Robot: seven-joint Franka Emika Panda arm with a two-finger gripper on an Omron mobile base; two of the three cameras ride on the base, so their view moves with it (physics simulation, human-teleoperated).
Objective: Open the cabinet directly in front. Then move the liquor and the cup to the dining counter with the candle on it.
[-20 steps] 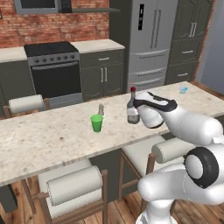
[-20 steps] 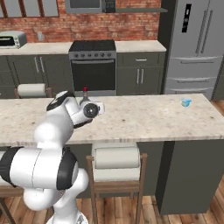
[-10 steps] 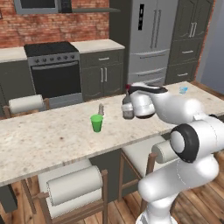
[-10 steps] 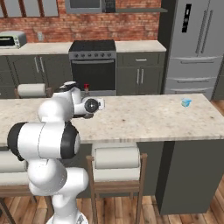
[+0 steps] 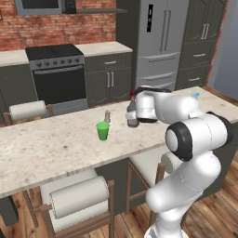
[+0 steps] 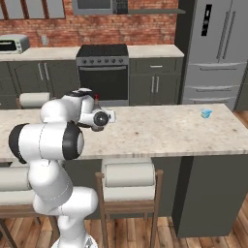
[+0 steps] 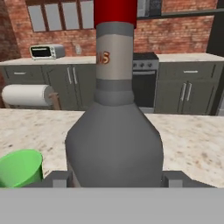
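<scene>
I see the bottle standing upright on the long stone counter, close in front of the hand camera, with its red cap at the top of that view. The gripper has one finger on each side of the wide lower body of the bottle, and both fingers are against the glass, so I read it as grasping the bottle; the base of the bottle seems to rest on the counter.

From the left base camera, the bottle is near the middle of the counter's depth, just before the white arm. The green cup stands on the same counter, near the bottle, on the side away from the arm and a bit closer to the stools. A small candle is between the cup and the bottle, nearer the far edge. A small blue thing lies on the counter, well apart from the bottle.
</scene>
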